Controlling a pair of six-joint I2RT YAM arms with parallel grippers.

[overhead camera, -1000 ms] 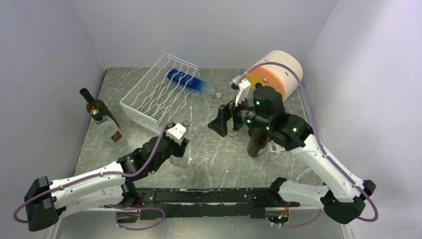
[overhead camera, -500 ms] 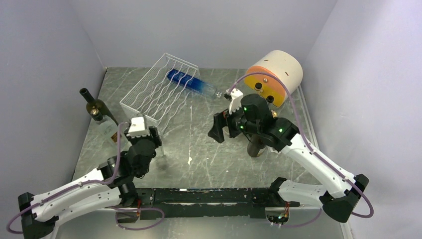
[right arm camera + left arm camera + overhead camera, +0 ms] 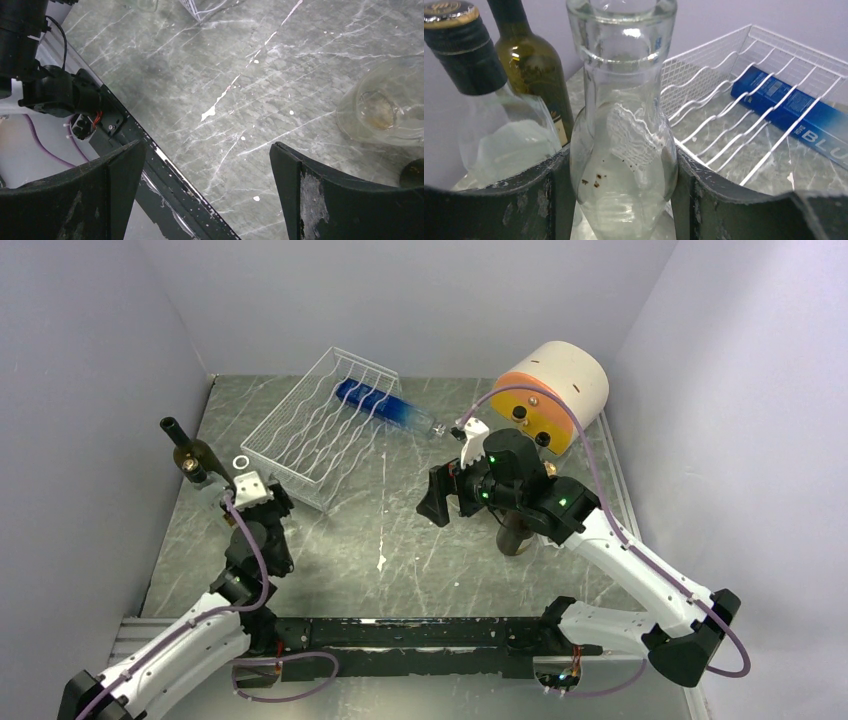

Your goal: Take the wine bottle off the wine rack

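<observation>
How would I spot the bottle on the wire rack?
Find the white wire rack at the back left of the table. Across its far right corner lies the blue bottle, clear neck poking out past the wires. It is the only blue bottle, and the only one lying down.

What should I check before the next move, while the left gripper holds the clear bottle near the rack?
1. Left gripper grip on clear bottle: pressed from both sides, ok.
2. Clear bottle upright: ok.
3. Its base on the table: hidden, cannot tell.
4. Room to capped bottle and green bottle: very close, cannot tell if touching.
5. Blue bottle off wine rack: lies on it, not ok.
6. Right gripper open and empty: ok.
</observation>
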